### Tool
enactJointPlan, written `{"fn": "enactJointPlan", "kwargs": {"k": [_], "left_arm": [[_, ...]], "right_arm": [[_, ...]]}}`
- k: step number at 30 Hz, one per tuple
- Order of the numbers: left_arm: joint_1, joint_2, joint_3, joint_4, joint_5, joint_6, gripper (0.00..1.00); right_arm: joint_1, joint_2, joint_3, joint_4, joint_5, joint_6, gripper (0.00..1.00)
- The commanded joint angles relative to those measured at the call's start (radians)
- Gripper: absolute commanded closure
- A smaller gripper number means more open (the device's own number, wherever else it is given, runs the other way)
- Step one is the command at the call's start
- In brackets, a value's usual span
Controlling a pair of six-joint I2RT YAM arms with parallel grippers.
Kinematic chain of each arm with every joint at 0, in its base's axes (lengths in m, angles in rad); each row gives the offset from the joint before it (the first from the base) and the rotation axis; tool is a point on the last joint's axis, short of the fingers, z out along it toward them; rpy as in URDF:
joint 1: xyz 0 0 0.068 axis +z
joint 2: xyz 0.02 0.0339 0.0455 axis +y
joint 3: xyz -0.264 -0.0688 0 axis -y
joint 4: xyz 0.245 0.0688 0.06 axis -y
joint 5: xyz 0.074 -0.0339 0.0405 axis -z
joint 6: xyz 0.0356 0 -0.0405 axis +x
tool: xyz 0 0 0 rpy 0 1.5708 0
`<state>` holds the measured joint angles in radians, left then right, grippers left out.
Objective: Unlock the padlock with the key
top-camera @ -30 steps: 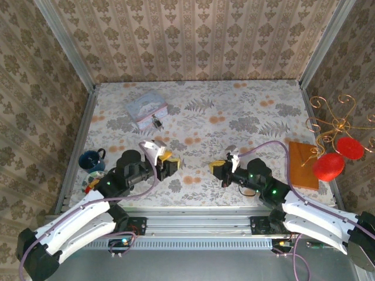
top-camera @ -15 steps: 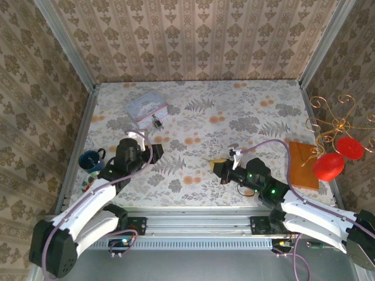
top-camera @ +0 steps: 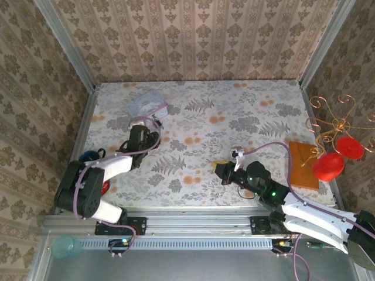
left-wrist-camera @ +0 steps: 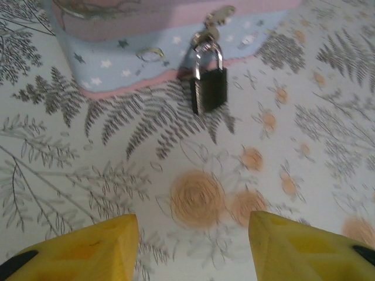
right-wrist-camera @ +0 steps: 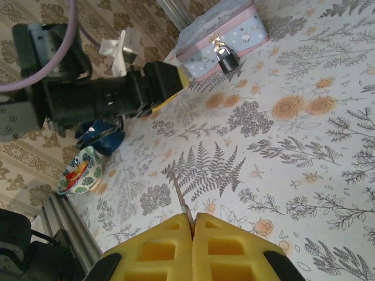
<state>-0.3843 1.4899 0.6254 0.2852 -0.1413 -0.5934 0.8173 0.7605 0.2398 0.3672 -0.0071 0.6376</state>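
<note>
The key hides mostly between the right tool's pads; the tin is cropped at top.

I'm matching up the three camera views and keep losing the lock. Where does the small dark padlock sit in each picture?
Top external: the small dark padlock with silvery shackle is a tiny speck in the upper left, at the near edge of the pale blue tin box.
Left wrist: top centre, against the tin's front wall.
Right wrist: upper right, at the tin's clasp side.
Shared landmark: the tin.
</note>
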Motion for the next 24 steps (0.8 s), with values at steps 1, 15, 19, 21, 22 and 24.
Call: {"fn": "enactJointPlan", "kwargs": {"k": [1, 15, 19, 21, 22, 24], "left_arm": [[0.011, 0.066, 0.062, 0.033, -0.117, -0.045, 0.47], [0.019, 0.284, 0.268, -0.073, -0.11, -0.046, 0.45], [0.027, 0.314, 0.294, -0.078, -0.104, -0.044, 0.46], [0.028, 0.329, 0.31, -0.079, -0.102, -0.037, 0.45], [0.029, 0.337, 0.317, -0.079, -0.107, -0.036, 0.46], [0.033, 0.356, 0.328, -0.065, -0.098, -0.033, 0.45]], "right_arm": [[0.024, -0.021, -0.013, 0.031, 0.033, 0.025, 1.0], [0.049, -0.152, -0.082, -0.025, 0.071, 0.016, 1.0], [0.048, -0.229, -0.096, -0.037, 0.065, 0.009, 1.0], [0.048, -0.263, -0.086, -0.076, 0.067, -0.008, 1.0], [0.048, -0.275, -0.082, -0.1, 0.069, -0.018, 1.0], [0.048, -0.293, -0.079, -0.13, 0.07, -0.031, 1.0]]}}
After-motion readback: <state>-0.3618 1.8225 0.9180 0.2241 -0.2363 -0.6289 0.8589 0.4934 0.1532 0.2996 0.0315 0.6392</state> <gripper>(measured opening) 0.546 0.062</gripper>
